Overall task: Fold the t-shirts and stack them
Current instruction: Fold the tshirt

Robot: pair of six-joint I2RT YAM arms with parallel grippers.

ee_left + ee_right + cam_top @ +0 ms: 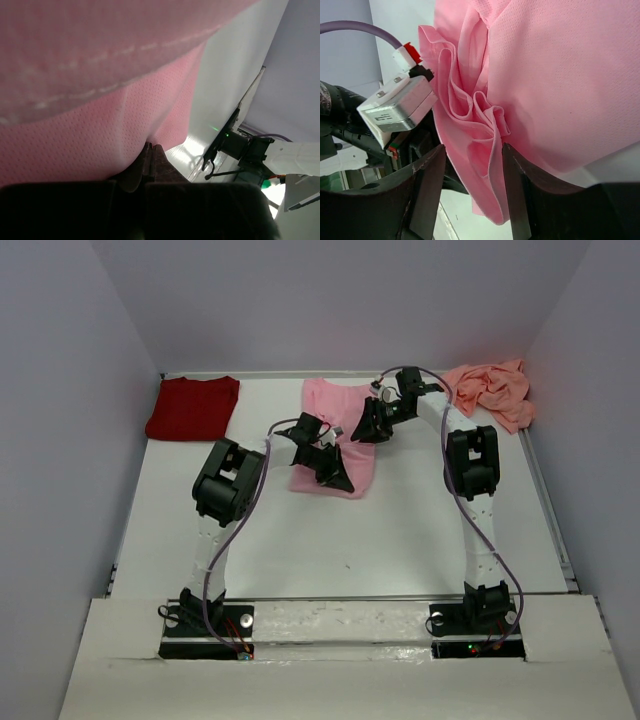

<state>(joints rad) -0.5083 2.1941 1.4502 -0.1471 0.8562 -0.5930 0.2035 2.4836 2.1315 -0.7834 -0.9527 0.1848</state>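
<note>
The light pink t-shirt [330, 405] lies partly folded at the table's middle back. My left gripper [333, 473] is at its near edge; in the left wrist view its fingertips [150, 148] are pressed together on the pink cloth [100, 100], which drapes over the camera. My right gripper [368, 426] is over the shirt's right side. In the right wrist view it [472, 165] is open, with a bunched fold of pink cloth [490, 130] hanging between its jaws. The dark red t-shirt [193, 407] lies folded at the back left. The salmon-pink t-shirt [492, 390] lies crumpled at the back right.
The white table [330, 540] is bordered by grey walls at left, right and back. Both arm bases [205, 625] sit on the near rail. The left arm's wrist camera housing [395, 107] shows close beside the right gripper.
</note>
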